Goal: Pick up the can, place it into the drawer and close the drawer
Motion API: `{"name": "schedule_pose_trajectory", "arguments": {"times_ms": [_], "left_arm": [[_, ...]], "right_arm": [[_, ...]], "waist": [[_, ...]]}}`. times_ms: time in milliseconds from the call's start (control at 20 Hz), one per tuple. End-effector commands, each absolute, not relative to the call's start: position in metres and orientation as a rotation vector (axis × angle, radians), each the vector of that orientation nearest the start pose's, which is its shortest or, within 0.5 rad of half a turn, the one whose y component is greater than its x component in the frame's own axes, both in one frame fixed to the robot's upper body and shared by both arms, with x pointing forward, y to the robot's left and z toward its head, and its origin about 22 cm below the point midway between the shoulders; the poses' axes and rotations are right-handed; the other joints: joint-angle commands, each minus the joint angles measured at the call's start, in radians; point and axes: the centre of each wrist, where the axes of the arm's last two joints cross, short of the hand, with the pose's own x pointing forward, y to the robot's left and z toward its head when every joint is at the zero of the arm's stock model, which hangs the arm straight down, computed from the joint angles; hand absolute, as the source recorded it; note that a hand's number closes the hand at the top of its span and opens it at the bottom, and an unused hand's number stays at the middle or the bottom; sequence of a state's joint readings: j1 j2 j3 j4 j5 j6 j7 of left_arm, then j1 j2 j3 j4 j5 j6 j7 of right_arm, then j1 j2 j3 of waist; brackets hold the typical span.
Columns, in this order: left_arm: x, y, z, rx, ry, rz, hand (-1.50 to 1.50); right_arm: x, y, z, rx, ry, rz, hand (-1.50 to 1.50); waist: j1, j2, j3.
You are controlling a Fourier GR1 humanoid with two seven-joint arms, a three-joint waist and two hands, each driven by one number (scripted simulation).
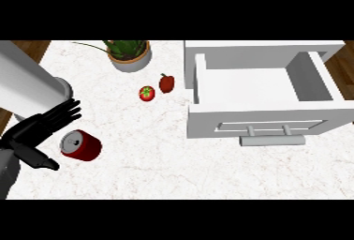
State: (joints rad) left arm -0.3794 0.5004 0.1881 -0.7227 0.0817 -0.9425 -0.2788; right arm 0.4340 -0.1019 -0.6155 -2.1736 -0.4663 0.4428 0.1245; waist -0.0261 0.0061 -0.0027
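1. Standing upright at the lower left of the frame: red can, silver top turned upward.
2. Just left of the can: left hand, fingers straight and spread toward the upper right, thumb pointing lower right, can sitting in the gap between them, contact not discernible.
3. Holding nothing, fingers uncurled.
4. At the right half of the frame: white drawer, pulled open, well apart from the can.
5. Near the upper middle: tomato beside a red pepper, potted plant above them.
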Motion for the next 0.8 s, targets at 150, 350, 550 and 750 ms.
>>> {"name": "schedule_pose_trajectory", "arguments": {"times_ms": [150, 350, 550, 750], "left_arm": [[0.286, 0.428, -0.043, -0.561, -1.298, -0.463, -1.5], [0.286, 0.424, -0.051, -0.556, -1.286, -0.451, -1.5], [0.285, 0.405, -0.07, -0.559, -1.272, -0.436, -1.5], [0.287, 0.394, -0.078, -0.595, -1.269, -0.433, -1.5]], "right_arm": [[0.076, -0.381, 0.108, -0.182, -1.791, -0.085, -1.5], [0.067, -0.381, 0.108, -0.196, -1.783, -0.08, -1.5], [0.075, -0.378, 0.12, -0.175, -1.804, -0.06, -1.5], [0.074, -0.38, 0.111, -0.165, -1.796, -0.09, -1.5]], "waist": [[-0.004, 0.002, -0.001], [-0.006, 0.001, -0.001], [-0.012, 0.005, -0.003], [-0.008, 0.004, -0.002]]}}
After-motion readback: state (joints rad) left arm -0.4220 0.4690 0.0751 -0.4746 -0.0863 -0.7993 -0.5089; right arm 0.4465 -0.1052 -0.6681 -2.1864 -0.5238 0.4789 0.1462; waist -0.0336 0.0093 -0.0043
